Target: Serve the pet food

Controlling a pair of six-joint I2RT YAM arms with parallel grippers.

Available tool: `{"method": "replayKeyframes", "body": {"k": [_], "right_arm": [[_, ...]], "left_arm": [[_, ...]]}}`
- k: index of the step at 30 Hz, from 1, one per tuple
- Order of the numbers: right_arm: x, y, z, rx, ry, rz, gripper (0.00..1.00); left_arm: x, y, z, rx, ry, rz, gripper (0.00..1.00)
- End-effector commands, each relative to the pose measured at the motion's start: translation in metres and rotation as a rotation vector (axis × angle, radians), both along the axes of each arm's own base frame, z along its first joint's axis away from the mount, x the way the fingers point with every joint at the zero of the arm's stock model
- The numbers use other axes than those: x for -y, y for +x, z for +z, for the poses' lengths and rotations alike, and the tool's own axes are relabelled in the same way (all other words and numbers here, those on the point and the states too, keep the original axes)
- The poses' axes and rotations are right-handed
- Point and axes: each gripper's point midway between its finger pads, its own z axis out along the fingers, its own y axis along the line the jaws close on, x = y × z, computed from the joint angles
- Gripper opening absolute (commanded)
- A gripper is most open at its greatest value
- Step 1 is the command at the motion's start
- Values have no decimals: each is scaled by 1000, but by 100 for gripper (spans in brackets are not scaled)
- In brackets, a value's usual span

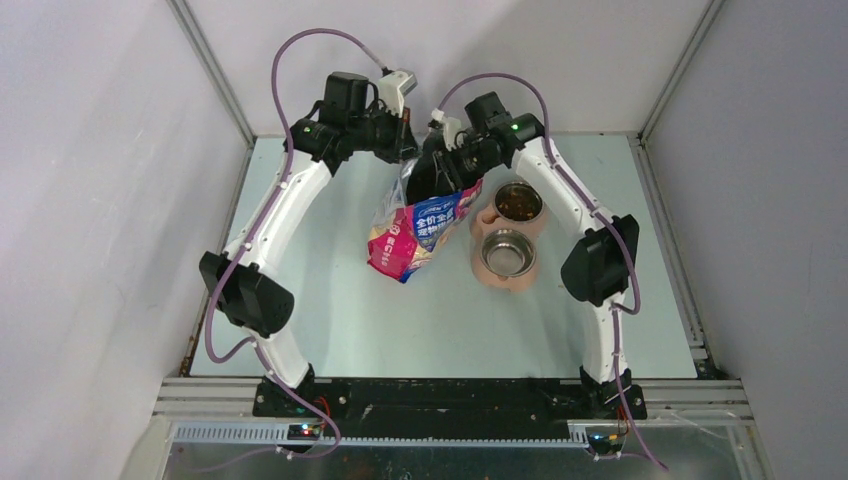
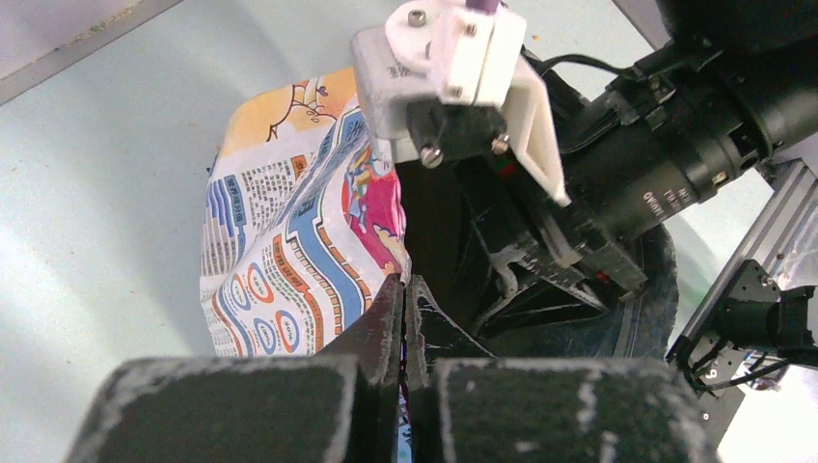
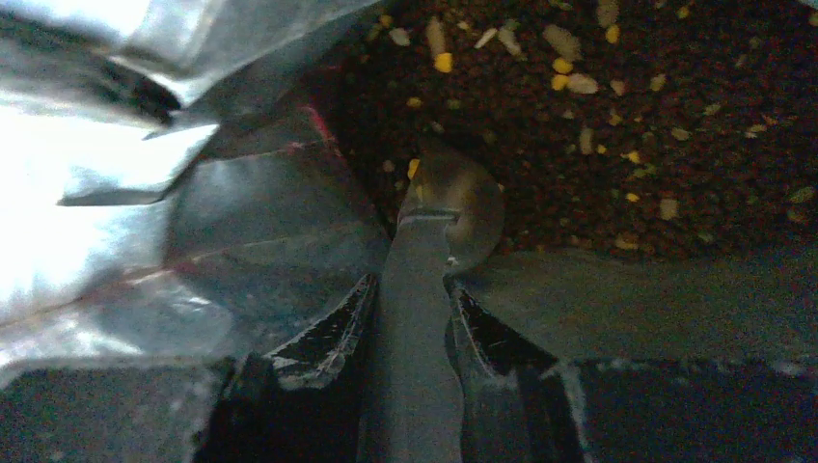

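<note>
Nearest you, the surface (image 1: 330,320) carries a tan stand (image 1: 482,268) with two steel bowls. The near bowl (image 1: 508,252) shows bare metal. The far bowl (image 1: 498,203) behind it holds a brown layer of pet food (image 1: 520,203). Just left of the stand, the pink and blue bag (image 1: 415,235) leans with its mouth at the far end. Your left hand (image 2: 403,318) is closed, pinching the bag's top edge between its fingers. Your right hand (image 3: 410,323) reaches into the open mouth and grips the handle of a grey scoop (image 3: 455,207), one finger clamped on each side of it. The scoop's cup rests on more pet food inside the bag: dark brown pellets with yellow bits mixed in, lying against the silver lining.
</note>
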Motion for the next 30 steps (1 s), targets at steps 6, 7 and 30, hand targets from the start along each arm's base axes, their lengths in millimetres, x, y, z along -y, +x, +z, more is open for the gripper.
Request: {"method": "replayKeyframes", "body": {"k": [6, 7, 30], "right_arm": [[-6, -22, 55, -167, 256, 61, 0], [-5, -23, 59, -179, 279, 70, 0], [23, 38, 97, -560, 622, -92, 0]], "left_arm": [[-12, -2, 12, 90, 50, -4, 0], [-13, -1, 12, 98, 59, -7, 0], [-39, 10, 3, 142, 254, 14, 0]]}}
